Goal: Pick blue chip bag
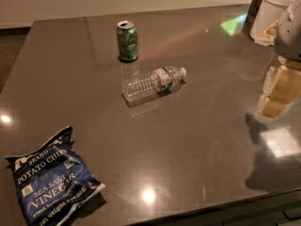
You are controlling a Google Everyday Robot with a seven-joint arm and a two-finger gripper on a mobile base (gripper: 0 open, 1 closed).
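Observation:
The blue chip bag (51, 182) lies flat on the dark table (197, 140) at the front left corner. It is crinkly dark blue with white edges and white lettering. My gripper (277, 91) hangs at the far right edge of the view, tan-coloured, high above the table surface and well away from the bag. The grey arm (290, 29) shows above it. Nothing is seen in the gripper.
A green soda can (127, 41) stands upright at the back middle. A clear plastic water bottle (153, 82) lies on its side in front of the can. A white container (275, 8) stands at the back right corner. The table's front edge runs along the bottom right.

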